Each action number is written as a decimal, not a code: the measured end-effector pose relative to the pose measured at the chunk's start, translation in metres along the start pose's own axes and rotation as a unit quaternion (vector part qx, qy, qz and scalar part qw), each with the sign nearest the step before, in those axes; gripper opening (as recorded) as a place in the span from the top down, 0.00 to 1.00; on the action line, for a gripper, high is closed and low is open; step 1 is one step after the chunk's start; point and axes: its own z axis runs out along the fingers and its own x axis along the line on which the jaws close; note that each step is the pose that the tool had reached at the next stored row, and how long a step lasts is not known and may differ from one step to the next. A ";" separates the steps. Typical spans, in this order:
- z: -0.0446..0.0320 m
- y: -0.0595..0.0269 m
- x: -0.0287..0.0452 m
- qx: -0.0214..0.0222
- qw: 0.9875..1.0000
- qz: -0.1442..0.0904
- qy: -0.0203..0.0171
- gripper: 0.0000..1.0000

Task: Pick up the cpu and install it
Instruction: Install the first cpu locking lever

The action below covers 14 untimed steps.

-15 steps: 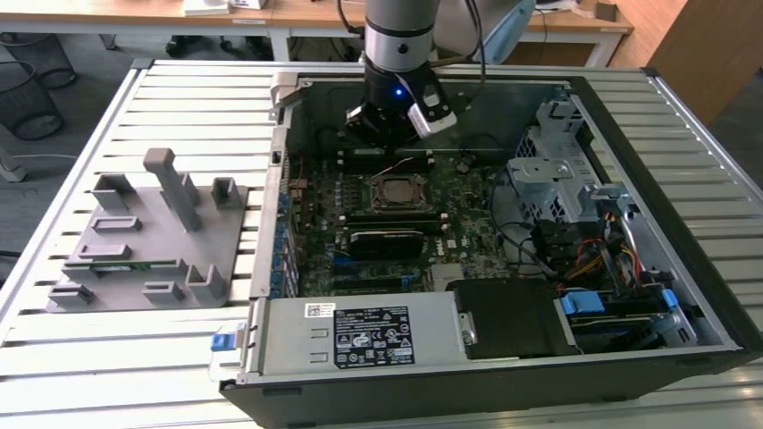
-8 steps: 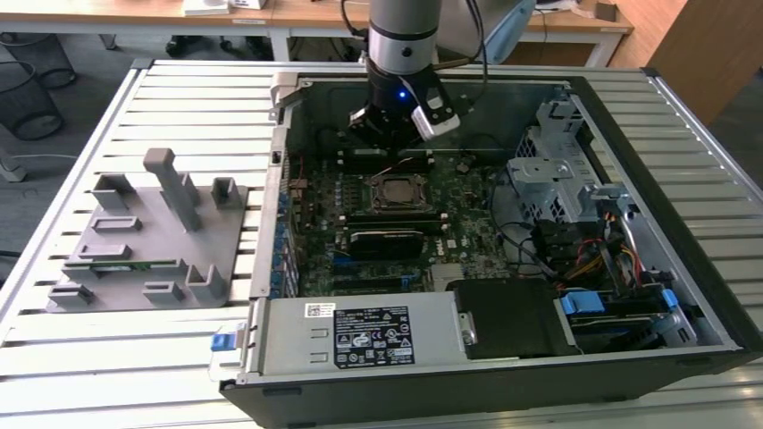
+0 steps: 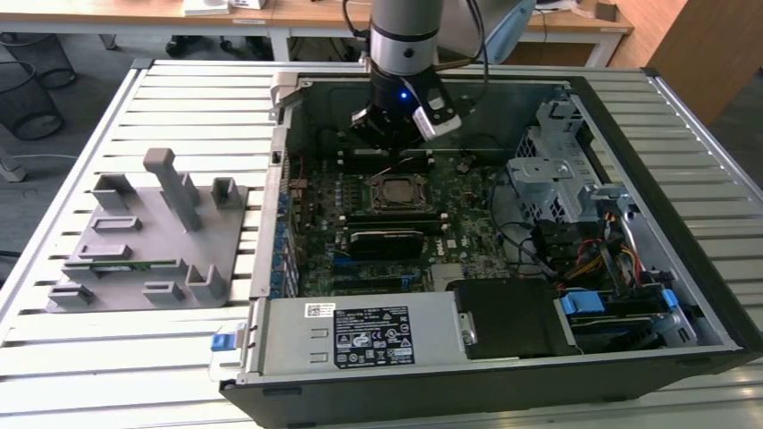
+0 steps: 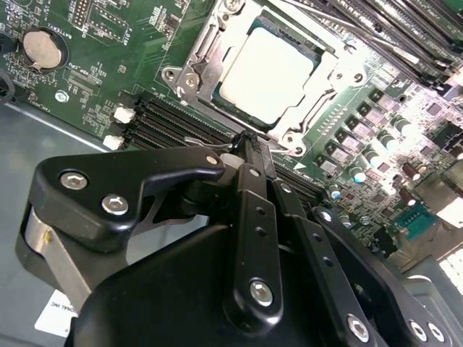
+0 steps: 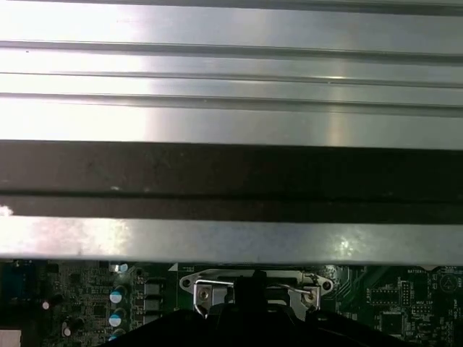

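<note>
Silvery cpu [image 4: 268,76], just one, sits in its socket; empty claw [image 4: 249,144] pinched narrow.

Open computer case [image 3: 667,161] beside grey slotted tray [image 3: 149,241]

The exterior view looked down from high up on the whole open case [image 3: 501,223]. Both wrist views sat close above the motherboard [image 4: 145,65], sharing its socket [image 4: 271,72].
</note>
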 end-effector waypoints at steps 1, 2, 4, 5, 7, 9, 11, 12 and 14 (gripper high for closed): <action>0.0001 0.0001 -0.0005 0.000 1.000 0.000 0.000 0.89; 0.0003 0.0004 -0.0011 0.000 1.000 0.000 0.000 0.89; 0.0008 0.0007 -0.0021 0.000 1.000 0.000 0.000 0.89; 0.0010 0.0010 -0.0025 0.000 1.000 0.000 0.000 0.89; 0.0015 0.0015 -0.0031 0.000 1.000 0.000 0.000 0.89; 0.0019 0.0023 -0.0041 0.000 1.000 0.000 0.000 0.89; 0.0024 0.0030 -0.0048 0.000 1.000 -0.001 0.000 0.89; 0.0027 0.0032 -0.0052 0.000 1.000 -0.001 0.000 0.89; 0.0033 0.0037 -0.0058 0.000 1.000 -0.001 0.000 0.89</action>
